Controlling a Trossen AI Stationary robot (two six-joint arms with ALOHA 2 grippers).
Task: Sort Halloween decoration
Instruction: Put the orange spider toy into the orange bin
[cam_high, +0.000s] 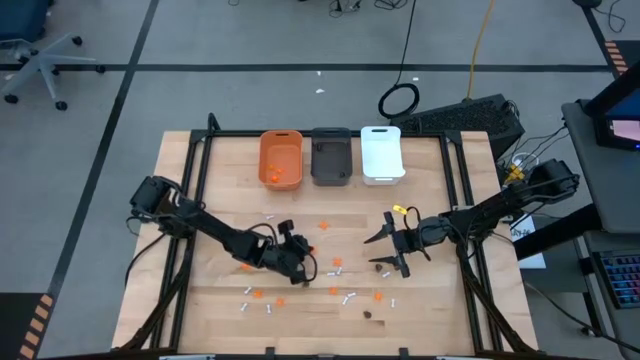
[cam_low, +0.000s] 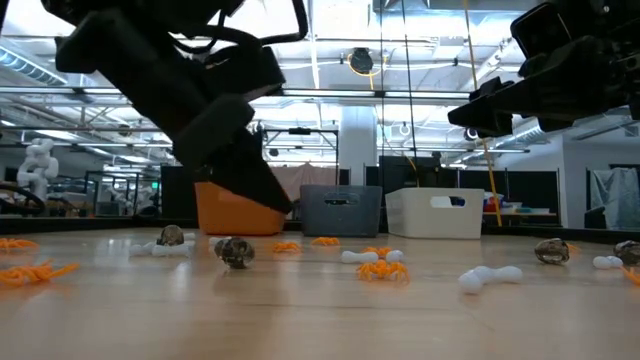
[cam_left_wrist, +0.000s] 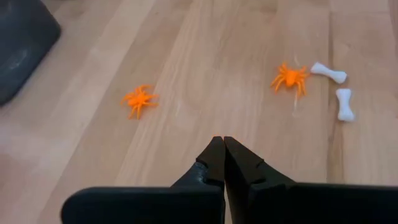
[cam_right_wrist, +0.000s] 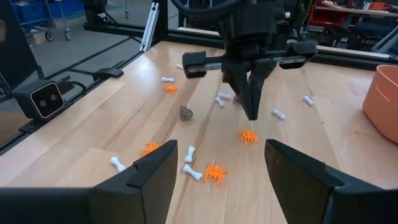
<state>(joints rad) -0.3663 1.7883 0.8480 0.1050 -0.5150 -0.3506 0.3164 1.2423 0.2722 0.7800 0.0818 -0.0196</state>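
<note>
Left wrist view: the left gripper (cam_left_wrist: 224, 146) has its jaws pressed together tip to tip, and nothing shows between them.
Left gripper, place: low over the table's middle, slightly on its own side, seen in the high view (cam_high: 300, 262); the right wrist view sees it from across, pointing down at a slant.
Nearest pieces: an orange spider (cam_left_wrist: 139, 99) ahead and to one side of the tips, a second orange spider (cam_left_wrist: 288, 77) ahead on the other side, with two white bones (cam_left_wrist: 343, 104) just beside it.
Deciding relation: both spiders lie beyond the closed tips, apart from them; neither is under the jaws, so my reading is that the pinch caught nothing and the gripper must reopen and shift forward.
Bone axes: one bone runs along the gripper's line of sight, the other lies across it.
Right gripper: spread wide (cam_right_wrist: 217, 165), hanging above the table's right half (cam_high: 392, 250).
Rest of the decoration: scattered over the wooden table (cam_high: 450, 300), including a dark lump (cam_right_wrist: 186, 112).
Bins: orange bin (cam_high: 281, 158), dark grey bin (cam_high: 331, 155), white bin (cam_high: 381, 153) in a row at the far edge.
Nearer arm: left, for these spiders.
Hard to tell: whether a tiny piece is hidden beneath the closed tips.
</note>
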